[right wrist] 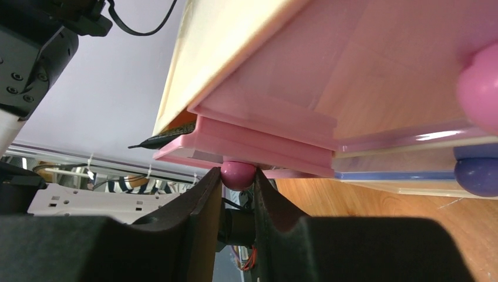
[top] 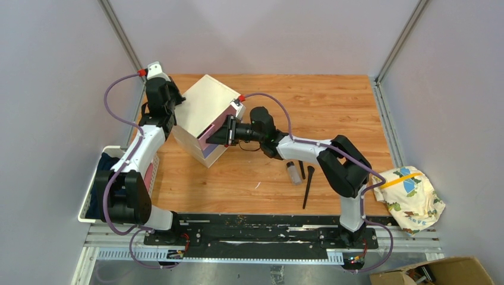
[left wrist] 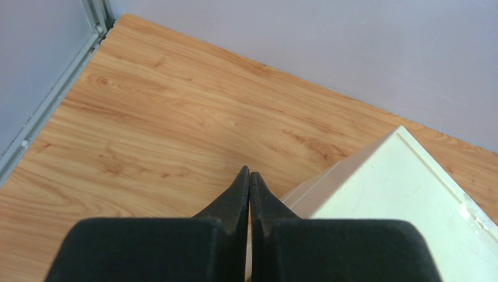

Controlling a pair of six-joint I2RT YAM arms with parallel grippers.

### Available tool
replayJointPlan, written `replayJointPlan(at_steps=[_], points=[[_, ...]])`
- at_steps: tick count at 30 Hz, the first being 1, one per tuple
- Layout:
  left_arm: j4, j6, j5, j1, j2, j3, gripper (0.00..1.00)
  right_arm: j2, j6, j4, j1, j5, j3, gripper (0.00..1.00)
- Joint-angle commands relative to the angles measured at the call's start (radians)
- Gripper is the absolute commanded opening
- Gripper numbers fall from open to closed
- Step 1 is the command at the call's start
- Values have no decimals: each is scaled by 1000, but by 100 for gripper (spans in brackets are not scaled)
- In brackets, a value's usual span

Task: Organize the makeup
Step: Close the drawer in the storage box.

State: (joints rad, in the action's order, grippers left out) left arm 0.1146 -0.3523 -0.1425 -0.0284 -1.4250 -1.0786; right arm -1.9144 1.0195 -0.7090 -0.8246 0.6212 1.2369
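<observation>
The cream box (top: 205,113) stands at the back left of the table, its drawers facing my right arm. My right gripper (right wrist: 238,174) is closing on the round pink knob (right wrist: 238,173) of a pink drawer (right wrist: 258,135), which sits slightly pulled out. A slim black makeup stick (right wrist: 161,140) pokes from the drawer's end. On the wood near the right arm lie a small clear bottle (top: 293,173) and two black brushes (top: 302,170) (top: 308,188). My left gripper (left wrist: 249,171) is shut and empty, at the box's (left wrist: 405,194) rear corner.
A purple drawer (right wrist: 405,167) with a purple knob (right wrist: 477,176) sits next to the pink one. A white basket (top: 95,178) holding dark cloth hangs off the table's left edge. A patterned cloth bag (top: 413,199) lies at the right edge. Grey walls close in the table.
</observation>
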Motion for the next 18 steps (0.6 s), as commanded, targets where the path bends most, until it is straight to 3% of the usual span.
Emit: replayJointPlan(at_steps=[1,7,18], points=[[-119,-13,26,-21,-5,48,0,-3,-24,-3,-16,-27,16,22],[-119,-16,30,-21,0,49,0,63,-67,26,-16,-62,-50,0],[-119,-17,33,-22,4,47,0,164,-127,82,-15,-97,-135,1]])
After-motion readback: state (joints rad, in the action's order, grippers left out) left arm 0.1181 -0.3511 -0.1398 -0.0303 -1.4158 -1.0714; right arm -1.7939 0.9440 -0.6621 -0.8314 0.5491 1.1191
